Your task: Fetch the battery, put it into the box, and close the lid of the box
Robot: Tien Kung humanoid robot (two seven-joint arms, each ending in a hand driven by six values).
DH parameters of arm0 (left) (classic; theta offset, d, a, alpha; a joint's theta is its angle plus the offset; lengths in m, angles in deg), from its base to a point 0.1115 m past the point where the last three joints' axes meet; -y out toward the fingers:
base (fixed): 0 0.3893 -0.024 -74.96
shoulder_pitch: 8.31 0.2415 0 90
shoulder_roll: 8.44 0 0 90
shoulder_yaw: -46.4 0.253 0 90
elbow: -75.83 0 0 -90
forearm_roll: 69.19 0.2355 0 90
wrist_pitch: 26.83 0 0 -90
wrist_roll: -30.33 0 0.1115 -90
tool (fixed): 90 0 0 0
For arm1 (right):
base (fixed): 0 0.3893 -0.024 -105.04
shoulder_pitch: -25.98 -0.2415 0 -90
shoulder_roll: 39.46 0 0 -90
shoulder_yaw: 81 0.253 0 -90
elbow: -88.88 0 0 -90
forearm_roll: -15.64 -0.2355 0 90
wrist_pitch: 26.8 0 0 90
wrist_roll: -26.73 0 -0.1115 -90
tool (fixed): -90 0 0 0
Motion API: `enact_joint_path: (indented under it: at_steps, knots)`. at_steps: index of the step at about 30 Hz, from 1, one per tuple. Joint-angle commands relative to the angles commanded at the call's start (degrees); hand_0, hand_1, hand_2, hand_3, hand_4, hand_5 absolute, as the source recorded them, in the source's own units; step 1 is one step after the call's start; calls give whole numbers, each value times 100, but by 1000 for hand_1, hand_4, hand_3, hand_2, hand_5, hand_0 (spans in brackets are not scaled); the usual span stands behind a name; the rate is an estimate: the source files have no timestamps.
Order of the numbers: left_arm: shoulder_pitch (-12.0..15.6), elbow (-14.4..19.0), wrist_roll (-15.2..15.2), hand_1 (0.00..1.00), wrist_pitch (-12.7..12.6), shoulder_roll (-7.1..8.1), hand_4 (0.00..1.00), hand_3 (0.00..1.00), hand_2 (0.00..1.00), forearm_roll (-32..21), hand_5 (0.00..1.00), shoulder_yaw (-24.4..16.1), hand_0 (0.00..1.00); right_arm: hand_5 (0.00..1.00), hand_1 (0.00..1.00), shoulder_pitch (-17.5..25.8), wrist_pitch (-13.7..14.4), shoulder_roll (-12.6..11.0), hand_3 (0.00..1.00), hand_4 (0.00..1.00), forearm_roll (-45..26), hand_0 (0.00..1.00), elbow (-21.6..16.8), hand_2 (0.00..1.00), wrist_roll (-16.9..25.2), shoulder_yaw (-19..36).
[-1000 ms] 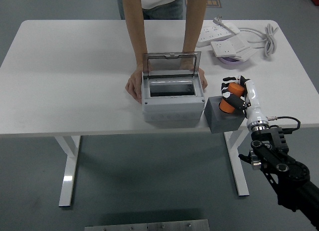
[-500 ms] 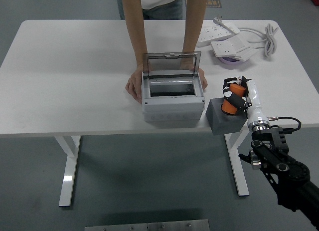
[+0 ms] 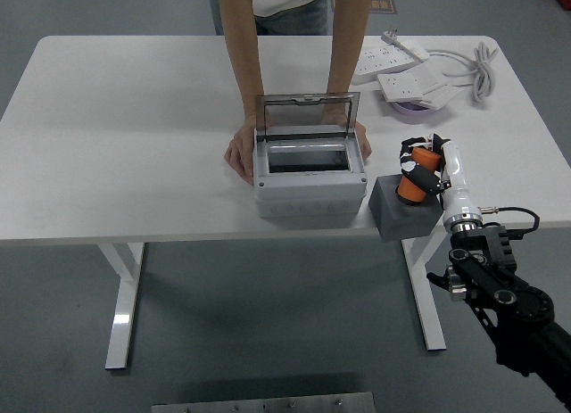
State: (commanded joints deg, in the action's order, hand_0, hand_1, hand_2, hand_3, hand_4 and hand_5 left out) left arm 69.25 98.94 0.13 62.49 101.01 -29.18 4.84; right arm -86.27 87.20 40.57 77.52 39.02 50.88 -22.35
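The step in hand is the fetch. The right hand (image 3: 426, 169) sits at the right of centre in the frame, its fingers (image 3: 410, 151) wrapped around the orange battery (image 3: 417, 176), which is at or just above the top of a dark grey block (image 3: 399, 210) near the desk's (image 3: 125, 136) front edge (whether the battery has cleared the block cannot be told from this view). The left hand is not in view.

The box (image 3: 310, 177) stands at the centre of the frame, just left of the block, with its clear lid (image 3: 308, 116) raised upright at the back and the cavity open. A person at the far side steadies it with a hand on each side: one hand (image 3: 239, 154) at the left wall, the other hand (image 3: 362, 140) at the right rear corner.

Next move, as judged: lift the battery clear of the block, carry it left over the box's right wall, and lower it into the opening. The path runs close to the person's hand at the right corner, so clearance there matters. The lid remains to be closed afterwards.

Power strips (image 3: 397, 63) and a cable (image 3: 482, 67) lie at the upper right, away from the work.
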Motion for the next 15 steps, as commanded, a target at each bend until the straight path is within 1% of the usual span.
enact_joint_path:
  at_steps: [8,15]
  knots:
    - [6,4,-25,898,5,-4,846,822,857,34,536,-25,824,2,266,-80,40,-24,460,133,59,216,-64,319,-54,-21]
    - [3,6,-45,899,17,-9,847,823,863,78,533,-44,824,2,264,-270,76,-108,454,138,97,207,-54,318,-118,-36]
